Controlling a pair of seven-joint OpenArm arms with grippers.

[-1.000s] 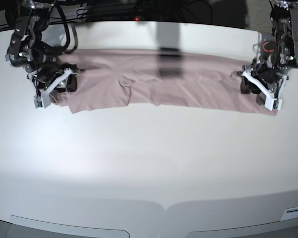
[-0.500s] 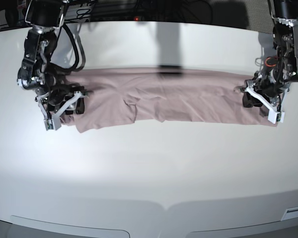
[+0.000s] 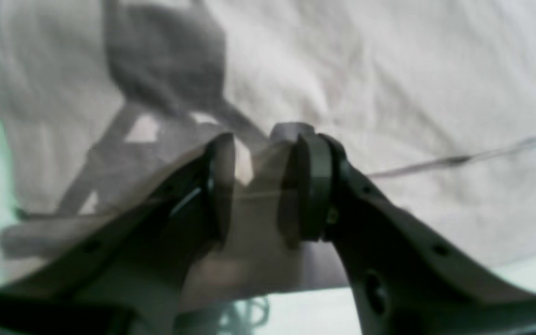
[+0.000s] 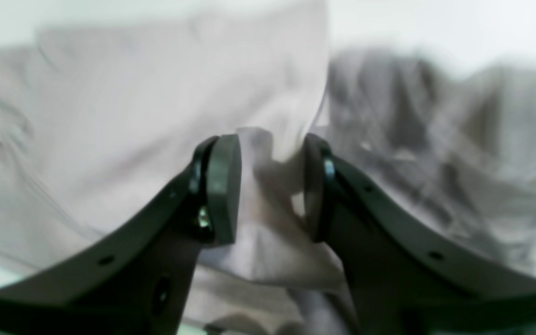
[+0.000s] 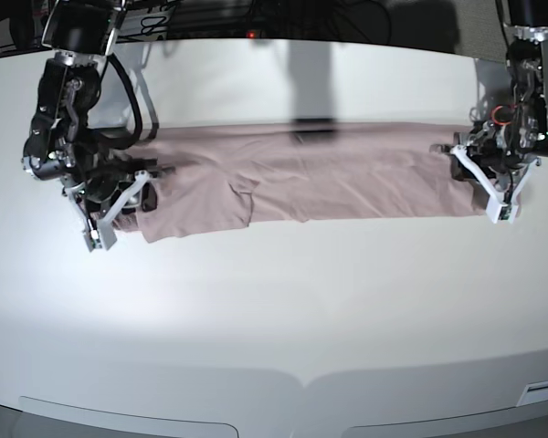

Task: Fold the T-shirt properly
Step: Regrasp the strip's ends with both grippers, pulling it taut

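Observation:
The mauve-pink T-shirt (image 5: 347, 182) lies as a long, narrow folded band across the far half of the white table. My left gripper (image 5: 487, 193) is at the band's right end in the base view. In the left wrist view it (image 3: 261, 186) is part open over a bunched fold of the T-shirt (image 3: 389, 93). My right gripper (image 5: 119, 203) is at the band's left end. In the right wrist view it (image 4: 271, 186) is part open over a crumpled fold of the T-shirt (image 4: 133, 116). A small flap juts out along the front edge left of the middle.
The white table (image 5: 274, 310) spreads wide in front of the shirt, down to a seamed front rim (image 5: 301, 383). Dark cables and arm bases (image 5: 256, 18) stand behind the table's far edge. An overhead shadow (image 5: 310, 87) falls across the back middle.
The arm on the base view's left has swung forward and inward, drawing that end of the shirt toward the front. The other arm has shifted a little, and the band now lies straighter.

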